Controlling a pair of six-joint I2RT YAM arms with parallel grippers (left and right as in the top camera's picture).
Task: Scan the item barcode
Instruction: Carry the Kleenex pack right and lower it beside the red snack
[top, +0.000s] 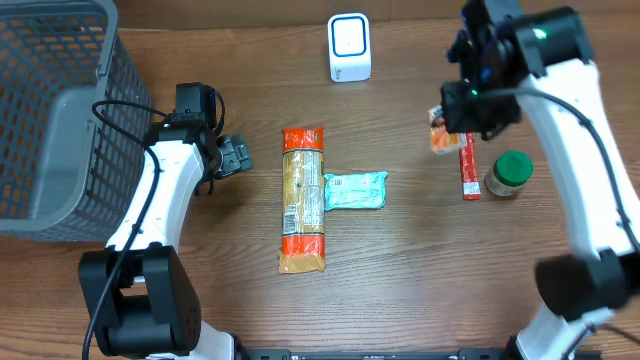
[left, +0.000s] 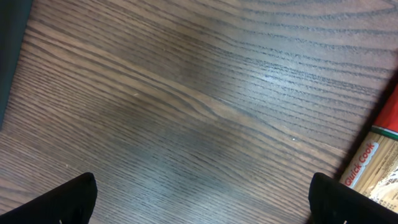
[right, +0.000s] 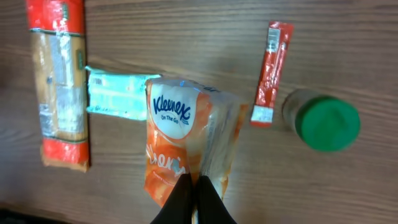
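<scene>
My right gripper (right: 194, 190) is clamped on the bottom edge of the tissue pack (right: 186, 134), which hangs at the upper right of the overhead frame. The scanner (top: 350, 47) lies left of the pack, at top centre. My left gripper (top: 240, 157), jaws apart and empty, sits at mid left.

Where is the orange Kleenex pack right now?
The Kleenex pack is pinched in the right gripper, on the robot's right side of the table. From overhead it is just beside the red stick packet and the green-lidded jar.
</scene>
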